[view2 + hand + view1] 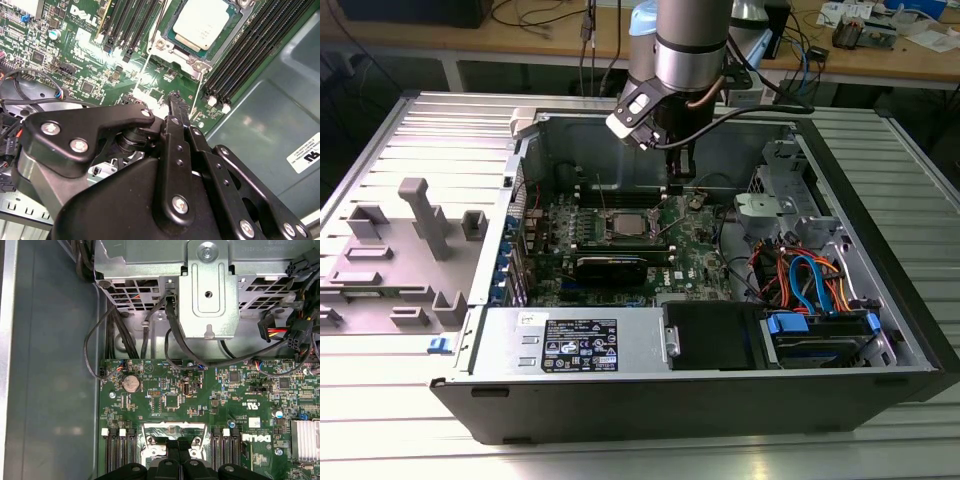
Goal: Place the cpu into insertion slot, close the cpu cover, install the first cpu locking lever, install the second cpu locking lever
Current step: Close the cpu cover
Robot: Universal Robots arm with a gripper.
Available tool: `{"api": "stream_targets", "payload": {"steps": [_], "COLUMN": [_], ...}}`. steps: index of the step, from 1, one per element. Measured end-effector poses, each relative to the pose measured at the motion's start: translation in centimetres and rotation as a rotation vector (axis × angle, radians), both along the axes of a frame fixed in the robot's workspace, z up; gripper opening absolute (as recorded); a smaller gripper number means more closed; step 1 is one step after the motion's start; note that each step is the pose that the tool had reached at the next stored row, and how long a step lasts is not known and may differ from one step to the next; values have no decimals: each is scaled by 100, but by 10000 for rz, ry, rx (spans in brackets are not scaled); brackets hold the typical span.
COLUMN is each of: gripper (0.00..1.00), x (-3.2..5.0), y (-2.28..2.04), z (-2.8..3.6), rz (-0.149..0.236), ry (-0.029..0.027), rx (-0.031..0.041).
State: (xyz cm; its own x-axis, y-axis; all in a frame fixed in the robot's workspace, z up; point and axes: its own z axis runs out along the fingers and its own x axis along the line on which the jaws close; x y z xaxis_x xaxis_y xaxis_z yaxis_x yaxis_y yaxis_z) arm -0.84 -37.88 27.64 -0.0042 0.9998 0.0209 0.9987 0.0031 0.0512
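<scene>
Your claw [175,100] is clenched with nothing between its tips, hovering just short of the insertion slot [196,64], probably to work a locking lever [149,55]. Beyond it, the cpu [205,25] sits in the slot, with the cpu cover [181,54] still open.

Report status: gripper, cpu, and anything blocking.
Gripper shut, tip close beside the insertion slot. Cpu seated, cpu cover appears still raised. No obstruction seen.
</scene>
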Motion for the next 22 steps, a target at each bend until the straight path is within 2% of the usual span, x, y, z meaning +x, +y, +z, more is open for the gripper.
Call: {"api": "stream_targets", "payload": {"steps": [7,10,11,14,17,22], "gripper": [11,11,11,11,11,11], "x": [47,98,138,232,323,409], "y": [0,0,0,0,1,4], "z": [-4,-8,-12,-33,-64,-128], "rz": [0,1,1,2,0,0], "ry": [1,0,2,33,109,181], "rx": [0,0,1,0,0,1]}}
